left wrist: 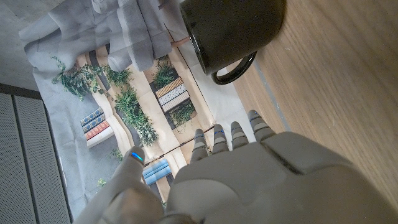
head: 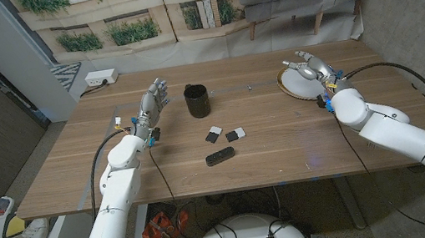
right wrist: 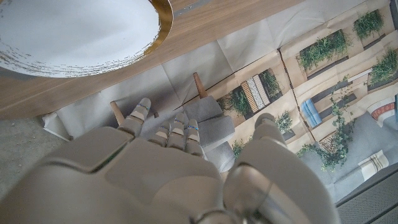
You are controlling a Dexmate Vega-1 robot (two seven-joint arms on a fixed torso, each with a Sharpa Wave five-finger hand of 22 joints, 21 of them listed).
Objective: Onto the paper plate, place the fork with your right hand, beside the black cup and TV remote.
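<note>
Paper plate (head: 299, 86) near right hand (head: 307, 66) fingers (right wrist: 140, 112)

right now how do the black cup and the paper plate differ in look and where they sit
The black cup is dark, tall and upright with a side handle; the paper plate is white, flat and gold-rimmed. The cup stands near the left hand; the plate lies by the right hand. Both are round, rest on the wooden table, and neither is held.

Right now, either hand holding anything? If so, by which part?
Nothing held. Left hand is open beside the black cup; right hand is open over the paper plate.
</note>
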